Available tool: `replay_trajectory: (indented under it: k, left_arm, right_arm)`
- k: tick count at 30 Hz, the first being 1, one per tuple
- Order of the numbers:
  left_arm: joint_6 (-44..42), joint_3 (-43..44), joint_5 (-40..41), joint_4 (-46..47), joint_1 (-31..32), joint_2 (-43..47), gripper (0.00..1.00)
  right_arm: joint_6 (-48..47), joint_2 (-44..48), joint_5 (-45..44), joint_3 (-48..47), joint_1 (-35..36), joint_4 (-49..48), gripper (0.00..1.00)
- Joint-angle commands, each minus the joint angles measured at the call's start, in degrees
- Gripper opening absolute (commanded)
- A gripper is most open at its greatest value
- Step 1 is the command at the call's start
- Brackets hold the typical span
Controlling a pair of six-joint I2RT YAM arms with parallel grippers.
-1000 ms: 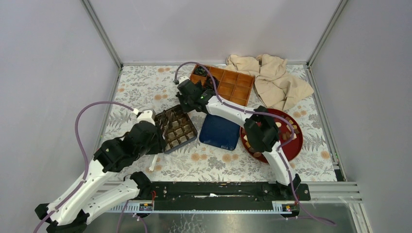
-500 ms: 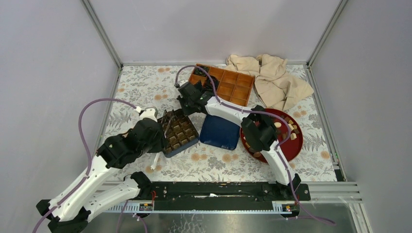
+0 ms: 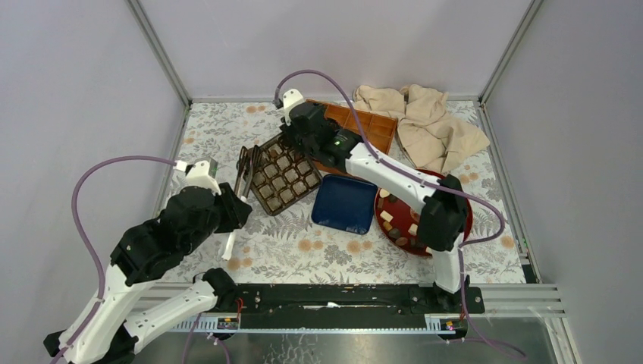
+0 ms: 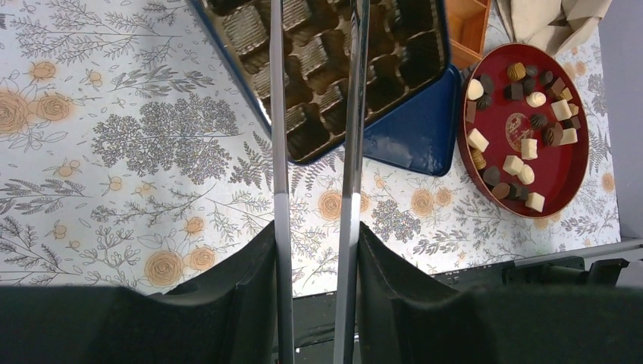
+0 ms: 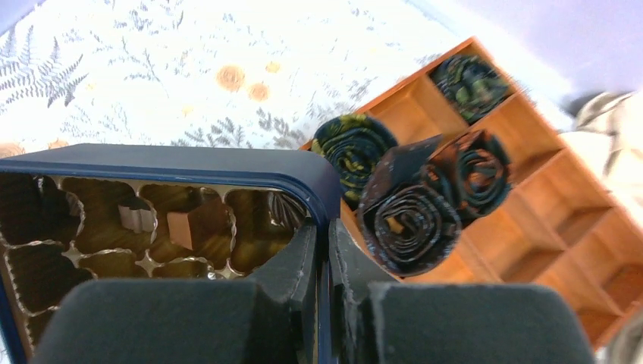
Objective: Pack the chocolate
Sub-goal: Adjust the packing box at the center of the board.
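presently the chocolates (image 4: 478, 140), white, mid-brown and dark, lie loose on a red plate (image 4: 572, 171) near the right edge of the surface (image 4: 152, 136), toward its near side. in the right wrist view a brown square piece (image 5: 178, 227) sits in one cell of the tray (image 5: 189, 158), which has a blue rim and a ribbed brown insert and lies left of centre. some of its cells are too dark to read.

the right jaws are pressed together on the tray's blue rim at its far corner, one finger inside the rim and one outside. that corner is just beside, or overlapping, an orange box (image 3: 371, 129) at the middle of the far edge. whether the tray lies flat or is tipped up there i cannot tell. dark patterned rolls, like rolled-up fabric, sit in cells at the box's left end.

the left jaws pinch a pair of metal tongs (image 4: 275, 152), with a dark finger on the outer side of each blade. the blades stand apart and reach out over the tray's left side, and their tips run past the top of the wrist view.

a blue lid (image 3: 345, 203) lies between tray and plate, and the tray's right edge overlaps it in the left wrist view. a beige cloth (image 3: 432, 125) is bunched in the far right corner.
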State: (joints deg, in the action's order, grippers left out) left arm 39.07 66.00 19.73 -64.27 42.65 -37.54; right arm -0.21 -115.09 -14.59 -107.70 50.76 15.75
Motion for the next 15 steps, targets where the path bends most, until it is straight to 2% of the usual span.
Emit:
replay_trajectory:
  k: [1,7,15]
  left_arm:
    - [-0.6,1.8,2.5,2.1,-0.3,1.2,0.00]
    - [-1.3,2.8,2.5,2.7,-0.4,2.3,0.00]
    - [-1.7,3.7,1.9,3.0,-0.4,3.0,0.00]
  right_arm:
    - [-6.2,7.6,-5.9,0.8,1.9,-7.3,0.01]
    - [-14.6,10.9,-12.2,2.9,3.1,-11.9,0.01]
    - [-19.7,13.5,-16.6,6.4,3.9,-17.2,0.00]
